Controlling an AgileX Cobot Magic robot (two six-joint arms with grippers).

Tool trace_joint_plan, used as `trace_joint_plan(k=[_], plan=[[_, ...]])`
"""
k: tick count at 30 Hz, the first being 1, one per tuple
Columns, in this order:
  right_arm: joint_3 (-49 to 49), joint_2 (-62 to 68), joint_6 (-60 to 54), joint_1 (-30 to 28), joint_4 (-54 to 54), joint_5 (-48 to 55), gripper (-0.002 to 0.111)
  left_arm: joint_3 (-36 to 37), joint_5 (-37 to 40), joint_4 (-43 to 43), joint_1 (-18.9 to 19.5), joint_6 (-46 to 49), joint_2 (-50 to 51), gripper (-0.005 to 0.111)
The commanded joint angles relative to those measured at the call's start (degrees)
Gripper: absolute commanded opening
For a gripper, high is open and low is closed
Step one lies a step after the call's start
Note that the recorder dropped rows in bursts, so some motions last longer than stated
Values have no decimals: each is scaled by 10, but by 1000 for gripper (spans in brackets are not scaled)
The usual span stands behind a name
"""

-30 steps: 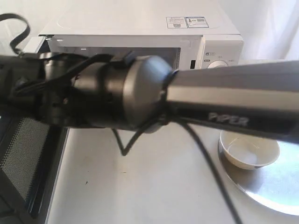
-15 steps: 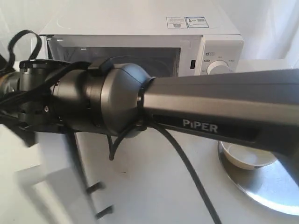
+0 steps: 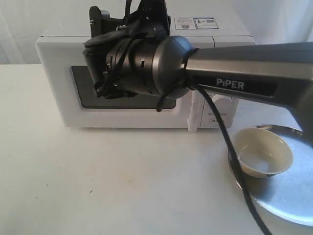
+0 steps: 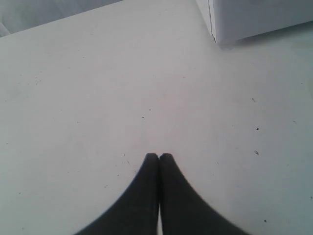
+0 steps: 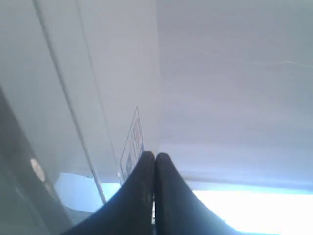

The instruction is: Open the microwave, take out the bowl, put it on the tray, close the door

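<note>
The white microwave stands at the back of the table. Its door lies flush against the front, and part of the dark window shows. The cream bowl sits upright on the silver tray at the right. My right arm's wrist hangs in front of the door's upper part. My right gripper is shut on nothing, its tips by the microwave's top edge near a sticker. Over bare table my left gripper is shut and empty, with a microwave corner beyond it.
The right arm's long grey link spans from the right edge across the microwave's control panel, and its cable hangs down past the bowl. White table stretches in front of the microwave. A white curtain backs the scene.
The door swung from wide open at the left to flush against the microwave. The right arm sank and drew back toward the microwave's top. Bowl and tray stayed put.
</note>
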Motion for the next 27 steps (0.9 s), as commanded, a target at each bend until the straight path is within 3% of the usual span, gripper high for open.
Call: trace_joint_plan(k=[1, 4, 6, 10, 16, 22, 27], plan=[[0, -13, 97, 4, -1, -37, 0, -1, 1, -5, 1, -2, -1, 0], [16, -64, 337, 22, -25, -102, 0, -1, 1, -5, 1, -2, -1, 0], [48, -117, 350, 28, -31, -132, 0, -1, 1, -5, 1, -2, -1, 0], [174, -229, 341, 56, -27, -24, 0, -1, 1, -5, 1, -2, -1, 0], [354, -360, 374, 116, -27, -17, 0, -1, 1, -5, 1, -2, -1, 0], [520, -478, 498, 184, -26, -9, 0, -1, 1, -5, 1, -2, -1, 0], [650, -554, 676, 246, -102, 27, 0, -1, 1, -5, 1, -2, -1, 0]])
